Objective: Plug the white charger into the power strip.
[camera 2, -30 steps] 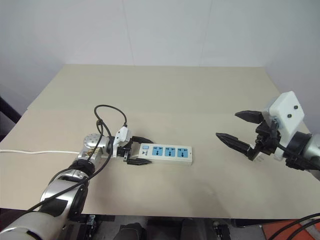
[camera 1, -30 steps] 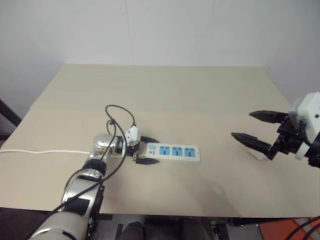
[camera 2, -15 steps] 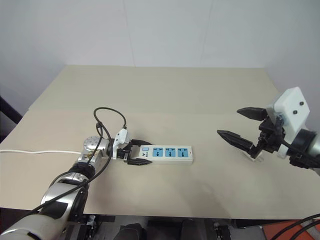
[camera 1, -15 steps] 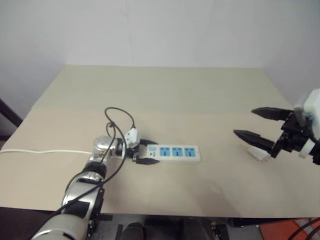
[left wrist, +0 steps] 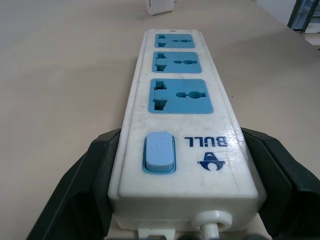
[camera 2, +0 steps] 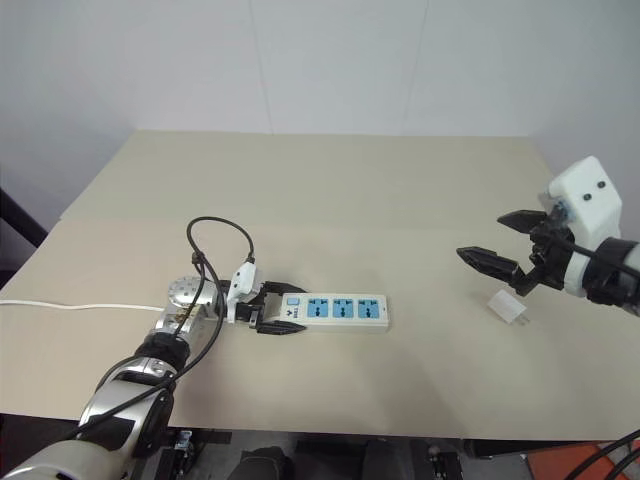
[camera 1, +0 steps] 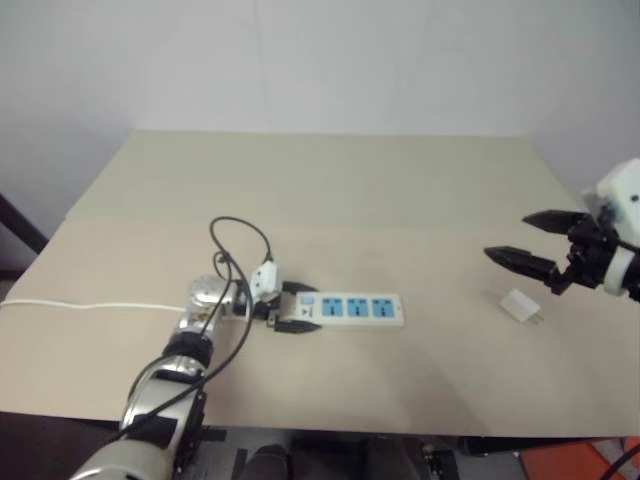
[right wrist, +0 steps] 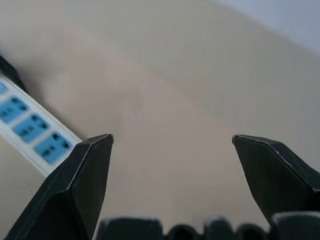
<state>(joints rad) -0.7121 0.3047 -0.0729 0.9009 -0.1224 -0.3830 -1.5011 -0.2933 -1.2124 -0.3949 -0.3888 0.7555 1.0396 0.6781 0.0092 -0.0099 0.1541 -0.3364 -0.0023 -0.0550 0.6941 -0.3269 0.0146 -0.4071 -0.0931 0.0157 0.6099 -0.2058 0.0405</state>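
The white charger point(camera 2: 508, 307) lies flat on the table point(camera 2: 380, 190), far over on the right side, with nothing touching it. The right gripper point(camera 2: 508, 243) hangs in the air well above the table, fingers spread wide. The power strip point(camera 2: 334, 312) lies near the middle of the table. The left gripper point(camera 2: 284, 308) pinches its cord end, one finger on each side.
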